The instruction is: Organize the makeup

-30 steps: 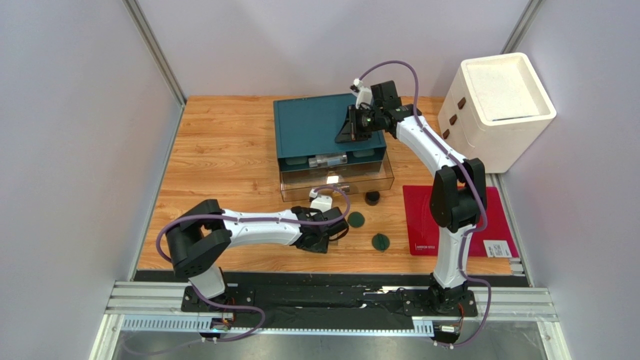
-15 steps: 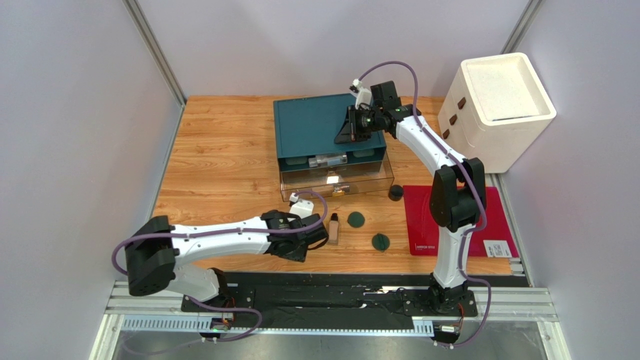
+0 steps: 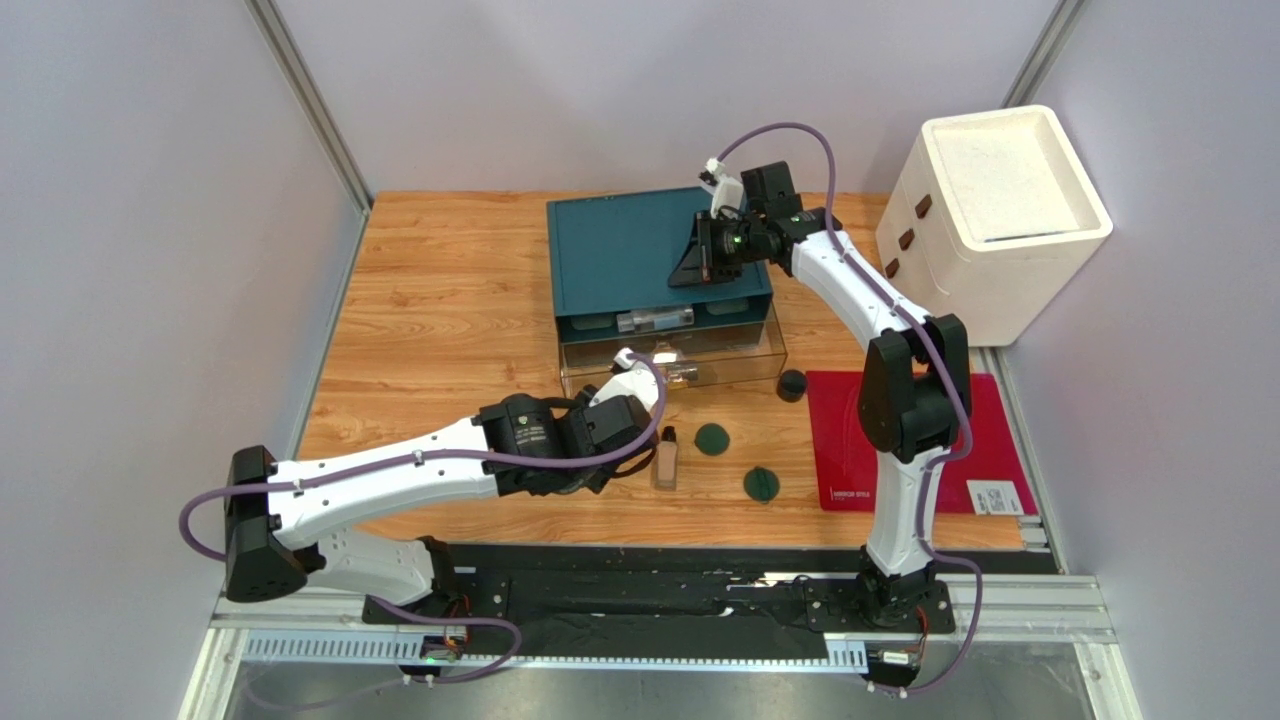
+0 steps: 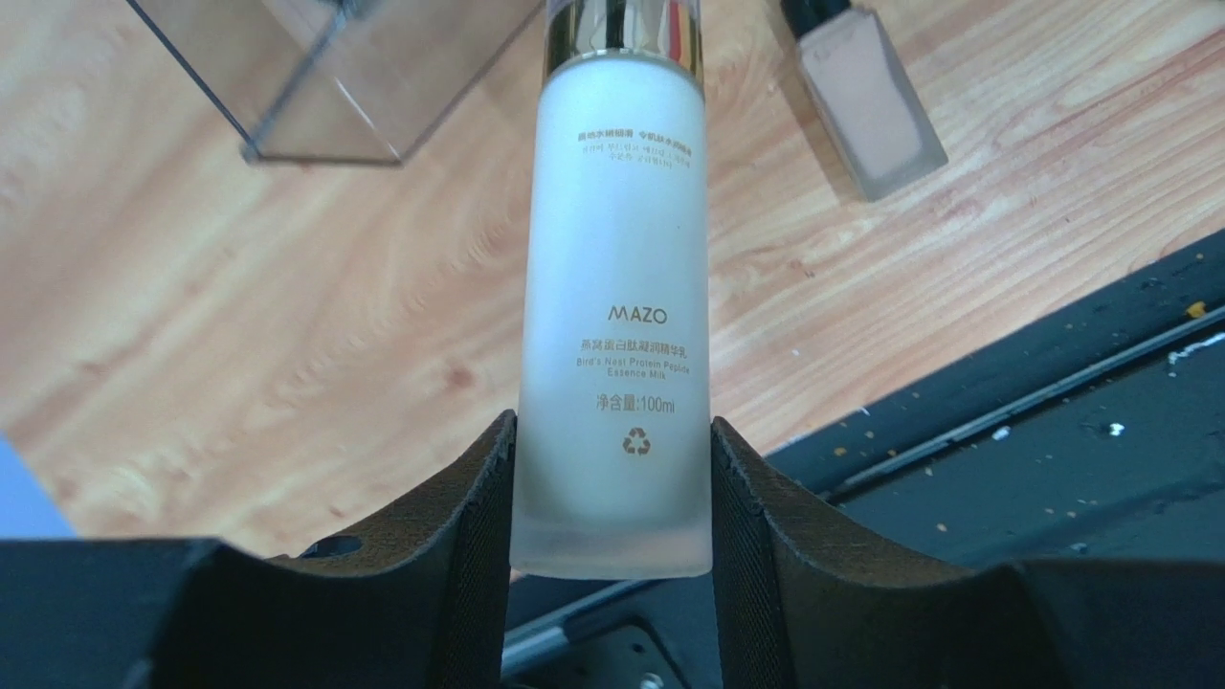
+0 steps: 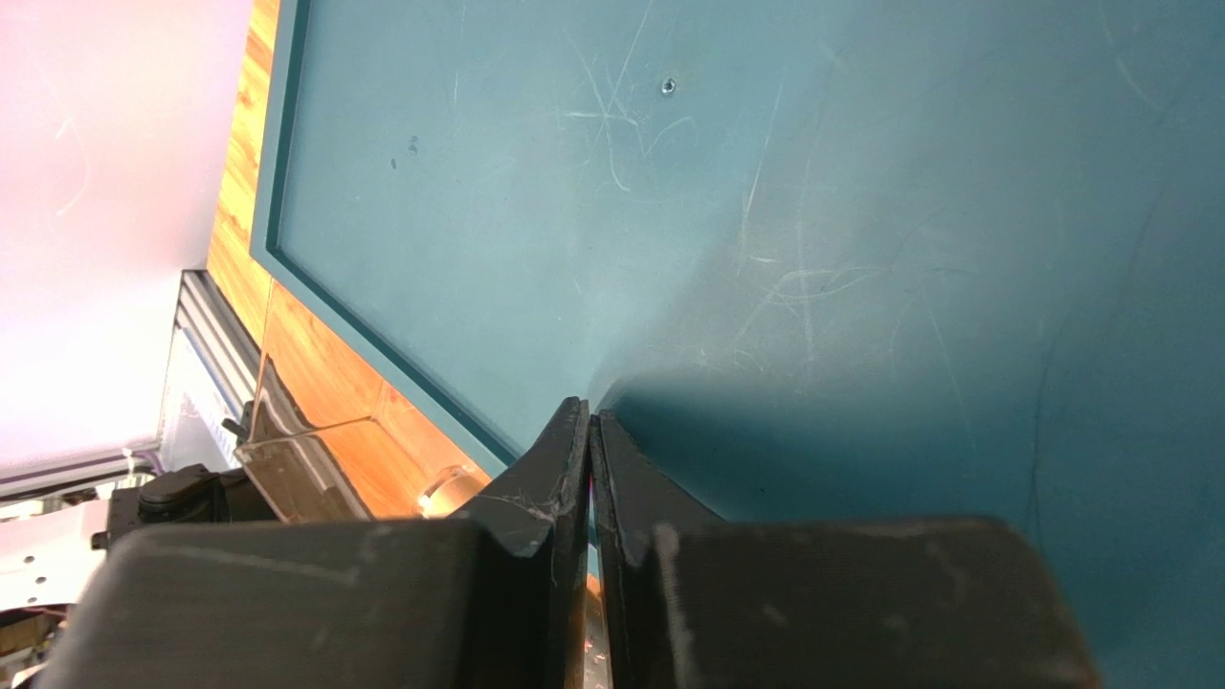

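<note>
Cream bottle with gold cap is clamped near its base by the left end effector, over the wooden surface and close to the clear drawer. With the grip so far from the cap, the bottle could tilt or slip, or its top could catch the drawer wall or knock the beige tube nearby. Only the top view shows the green discs and the black jar. The right end effector's own wrist view shows its fingers together against the teal box.
</note>
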### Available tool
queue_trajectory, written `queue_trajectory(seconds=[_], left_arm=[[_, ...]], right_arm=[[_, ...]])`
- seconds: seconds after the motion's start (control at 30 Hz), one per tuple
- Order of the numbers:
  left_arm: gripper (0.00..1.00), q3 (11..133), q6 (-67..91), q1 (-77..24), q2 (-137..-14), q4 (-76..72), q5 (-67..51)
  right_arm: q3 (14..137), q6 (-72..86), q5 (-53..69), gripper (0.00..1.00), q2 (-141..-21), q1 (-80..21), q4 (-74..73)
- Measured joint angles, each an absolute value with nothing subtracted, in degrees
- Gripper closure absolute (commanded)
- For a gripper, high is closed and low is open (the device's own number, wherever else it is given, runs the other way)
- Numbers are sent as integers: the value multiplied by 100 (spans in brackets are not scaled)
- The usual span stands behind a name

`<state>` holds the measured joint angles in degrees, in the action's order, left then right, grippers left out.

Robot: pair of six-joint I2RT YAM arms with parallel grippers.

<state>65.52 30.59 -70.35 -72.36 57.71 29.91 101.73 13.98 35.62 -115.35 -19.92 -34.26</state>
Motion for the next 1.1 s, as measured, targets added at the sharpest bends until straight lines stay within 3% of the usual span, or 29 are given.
queue_trajectory(seconds=[0.27, 0.63, 0.87, 1.1], left_arm=[[100, 6879, 1487, -7046, -7566, 5369, 3242], [100, 6908, 716, -7037, -7196, 5120, 2152], [100, 6908, 381, -7037, -6364, 4856, 2847], [100, 6908, -54, -6659, -6652, 4147, 3098]], right_arm=[[10219, 1500, 3739, 92, -11616, -1988, -3422], [10250, 1505, 3804, 92, -11657, -1968, -3446], [10274, 1507, 3844, 94, -11684, -1964, -3465], [10274, 1505, 3872, 94, -11690, -1955, -3468]])
